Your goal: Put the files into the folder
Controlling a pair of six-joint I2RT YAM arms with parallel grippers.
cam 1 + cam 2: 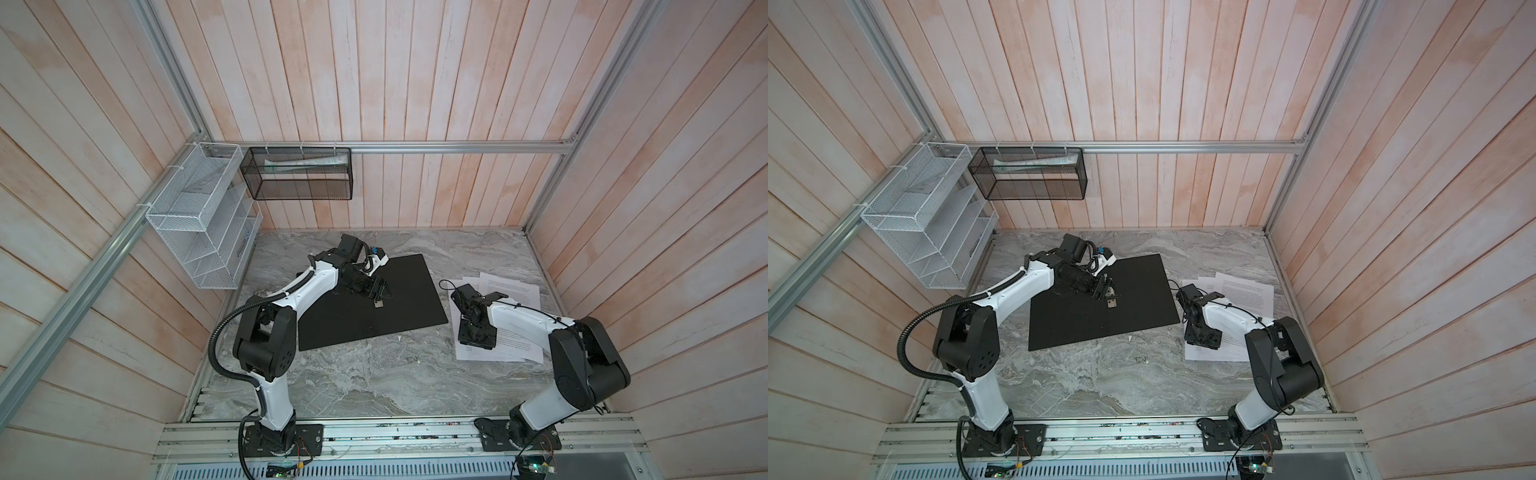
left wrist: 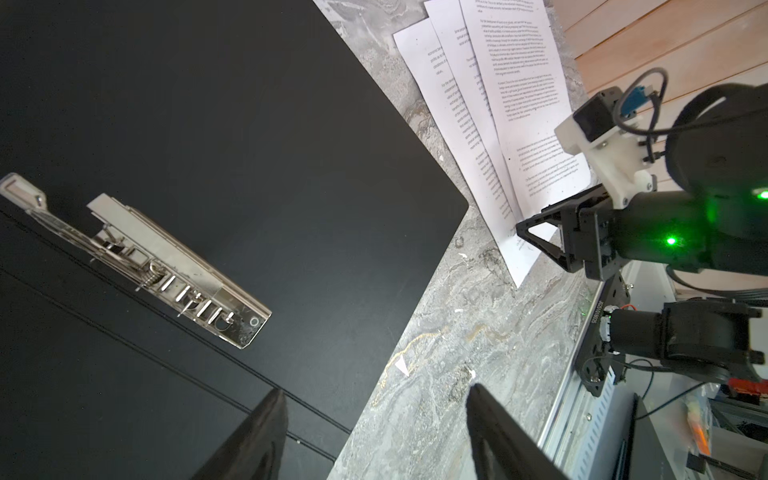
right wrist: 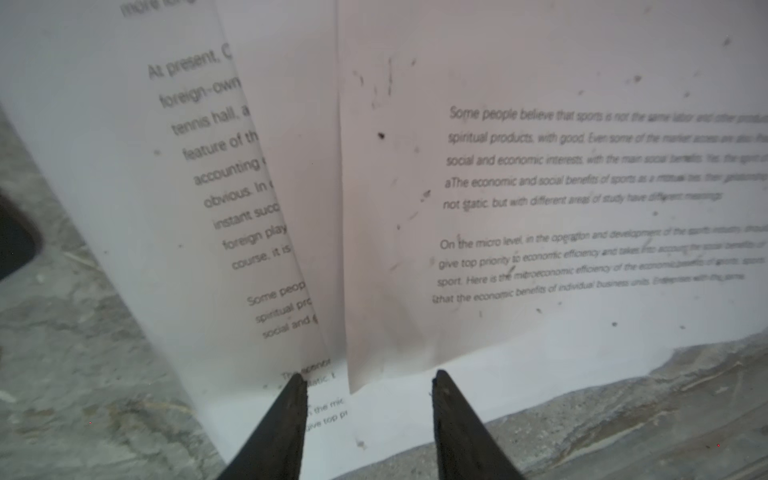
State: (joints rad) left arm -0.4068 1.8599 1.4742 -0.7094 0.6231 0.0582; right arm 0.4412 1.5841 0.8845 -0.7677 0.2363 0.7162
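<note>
Marbled grey desk [image 1: 374, 374], timber-panelled enclosure. Files [image 3: 582, 187] lie fanned and overlapping at the desk's right side, just beside the open folder [image 1: 407, 291], whose metal clip [image 2: 166, 257] is exposed. Right hand [image 3: 365, 376] sits at the sheets' edge, jaws apart, gripping nothing. Left hand [image 2: 374, 392] is open and empty over the folder. Advised: pinch where all sheets overlap, lest one slip free.

The flat black folder [image 1: 399, 303] lies open on the grey marble tabletop [image 1: 374, 374], its silver metal clip [image 2: 137, 253] facing up. Several white paper sheets with black text [image 1: 521, 293] lie fanned just beside it.
</note>
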